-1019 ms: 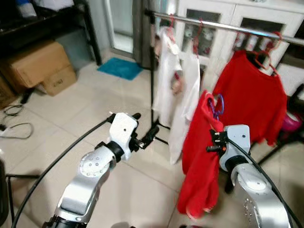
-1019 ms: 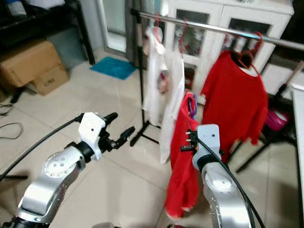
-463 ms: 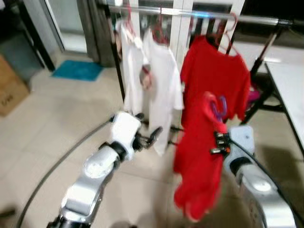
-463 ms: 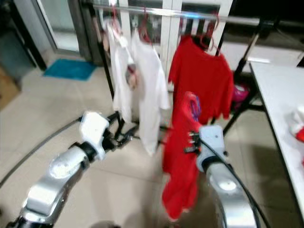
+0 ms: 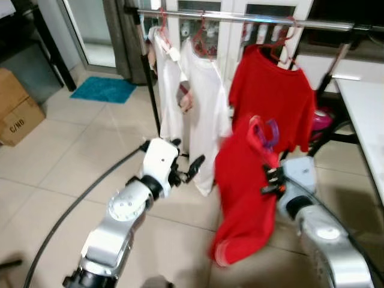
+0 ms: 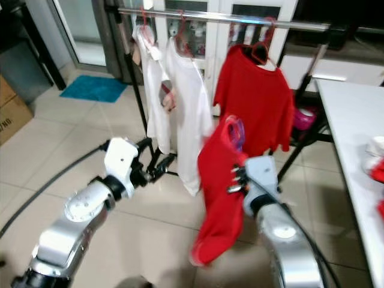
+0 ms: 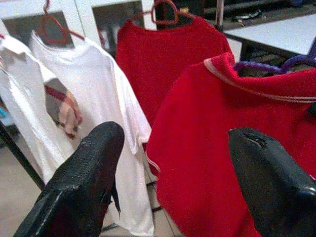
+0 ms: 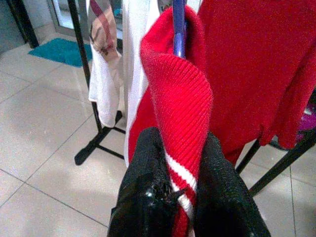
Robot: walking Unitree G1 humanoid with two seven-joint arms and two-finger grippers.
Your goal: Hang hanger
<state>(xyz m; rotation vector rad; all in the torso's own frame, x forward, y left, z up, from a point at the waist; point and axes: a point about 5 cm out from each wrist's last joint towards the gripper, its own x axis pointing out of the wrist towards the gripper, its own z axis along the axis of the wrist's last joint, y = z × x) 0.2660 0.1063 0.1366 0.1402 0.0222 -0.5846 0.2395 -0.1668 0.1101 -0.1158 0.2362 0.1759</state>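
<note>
The right gripper (image 8: 180,197) is pinching the red garment (image 5: 243,198) draped on a purple hanger (image 5: 266,132), holding it up in front of the clothes rail (image 5: 240,18) and the red shirt (image 5: 273,99) hanging there. The left gripper (image 7: 175,182) is hovering with fingers spread, facing the white shirts (image 5: 195,102).

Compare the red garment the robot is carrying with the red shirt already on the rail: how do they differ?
The carried red garment sits on a purple hanger below the rail; the hung red shirt is on a red hanger hooked over it. The carried one is pinched in the right gripper and droops bunched; the hung one hangs spread. Only the carried one shows a white stripe. Both are red.
</note>
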